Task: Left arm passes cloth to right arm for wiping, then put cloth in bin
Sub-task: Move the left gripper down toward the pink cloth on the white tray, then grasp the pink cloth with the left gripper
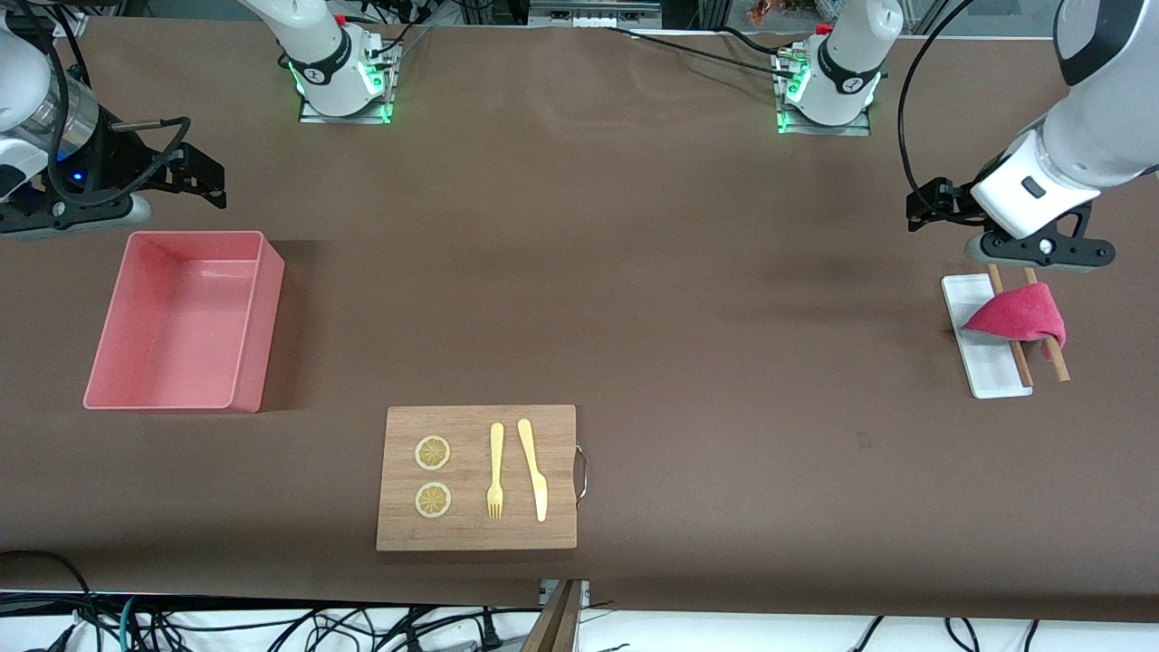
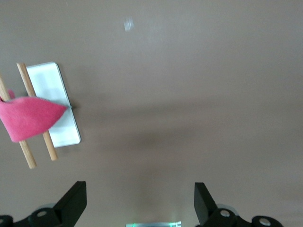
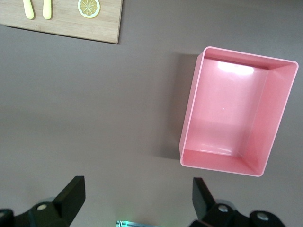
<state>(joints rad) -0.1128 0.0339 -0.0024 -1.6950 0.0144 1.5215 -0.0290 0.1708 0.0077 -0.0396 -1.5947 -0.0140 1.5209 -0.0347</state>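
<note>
Cloth point(image 1: 1019, 314): draped over two sticks point(image 1: 1035, 351) and a white tray point(image 1: 985, 362).
Left gripper point(image 2: 140, 205): above bare table beside the tray, fingers wide, empty.
Right gripper point(image 3: 138, 202): above table near the bin point(image 1: 186, 321), fingers wide, empty.

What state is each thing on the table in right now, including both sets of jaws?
cloth: draped over two wooden sticks and the white tray, not held
bin: upright, empty
wooden board: flat, carrying two lemon slices, a fork and a knife
left gripper: jaws open, empty, over the table near the cloth
right gripper: jaws open, empty, near the bin
</note>
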